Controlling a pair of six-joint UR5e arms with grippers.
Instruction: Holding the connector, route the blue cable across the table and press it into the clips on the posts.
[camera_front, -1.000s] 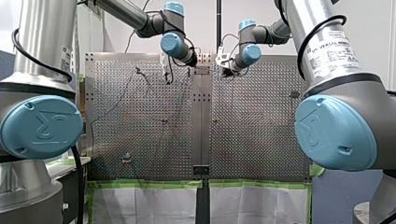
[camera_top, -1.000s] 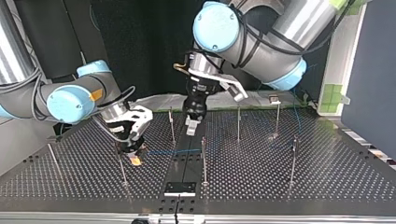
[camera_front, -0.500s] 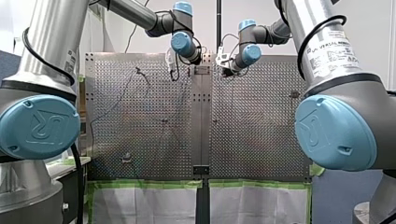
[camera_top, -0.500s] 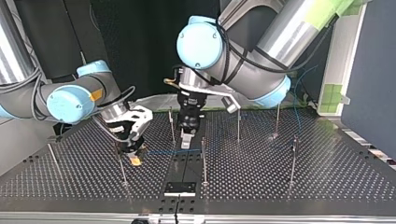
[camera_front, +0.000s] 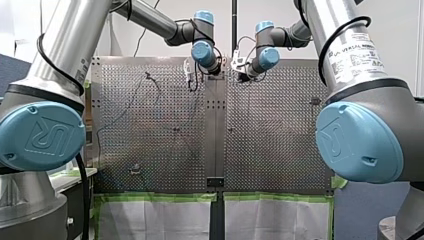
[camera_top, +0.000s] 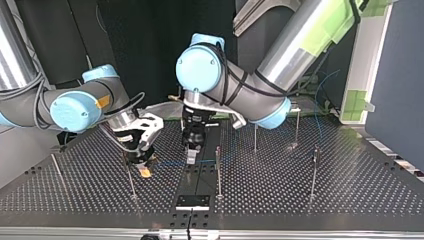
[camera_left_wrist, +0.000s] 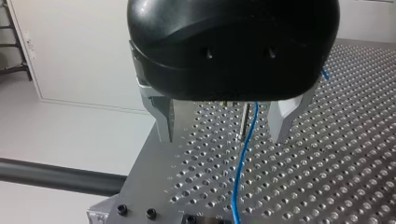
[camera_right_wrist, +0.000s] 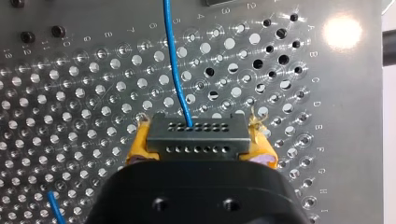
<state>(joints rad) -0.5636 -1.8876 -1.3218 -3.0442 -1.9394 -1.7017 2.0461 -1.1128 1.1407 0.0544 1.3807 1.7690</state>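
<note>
Here the blue cable (camera_left_wrist: 239, 163) runs between my left jaws.

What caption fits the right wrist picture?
My right gripper grips the connector, its blue cable trailing over the perforated table.

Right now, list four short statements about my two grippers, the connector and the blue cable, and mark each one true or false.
1. My right gripper is shut on the connector. True.
2. My left gripper is clamped on the blue cable. False: its fingers are open, and the cable runs between them untouched.
3. The blue cable comes out of the connector's face, the one with the rows of small holes. True.
4. The pads on my right gripper are black. False: they are yellow.
</note>
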